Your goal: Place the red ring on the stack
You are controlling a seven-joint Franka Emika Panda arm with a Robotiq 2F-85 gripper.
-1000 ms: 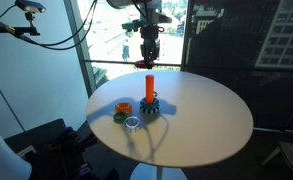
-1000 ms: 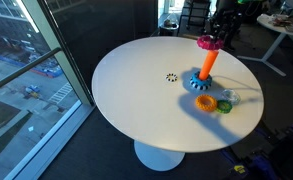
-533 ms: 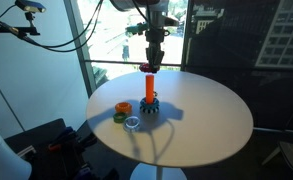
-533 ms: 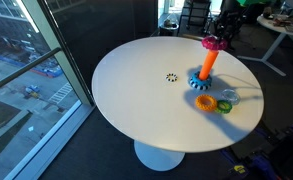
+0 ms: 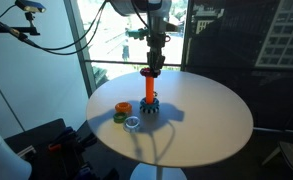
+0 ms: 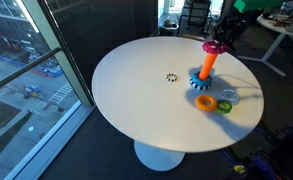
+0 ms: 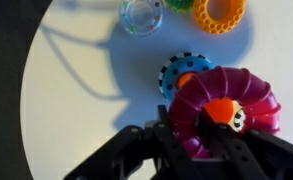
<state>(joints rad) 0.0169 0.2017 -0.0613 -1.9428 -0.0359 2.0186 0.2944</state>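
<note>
The red ring (image 7: 236,86) is held in my gripper (image 7: 211,150), whose black fingers (image 7: 172,142) are shut on its rim. In the wrist view the orange top of the stack's peg (image 7: 221,113) shows through the ring's hole, with the teal ring (image 7: 179,68) at the peg's foot. In both exterior views my gripper (image 5: 153,58) (image 6: 222,33) holds the red ring (image 5: 151,72) (image 6: 215,46) right at the top of the orange peg (image 5: 149,90) (image 6: 207,66). I cannot tell whether the ring touches the peg.
An orange ring (image 7: 219,12), a green ring (image 7: 179,4) and a clear ring (image 7: 143,14) lie on the round white table (image 5: 206,120) beside the stack; they also show in an exterior view (image 6: 205,102). A window wall stands behind the table.
My gripper has moved sideways and down with the red ring, from above the peg's top to right at it.
</note>
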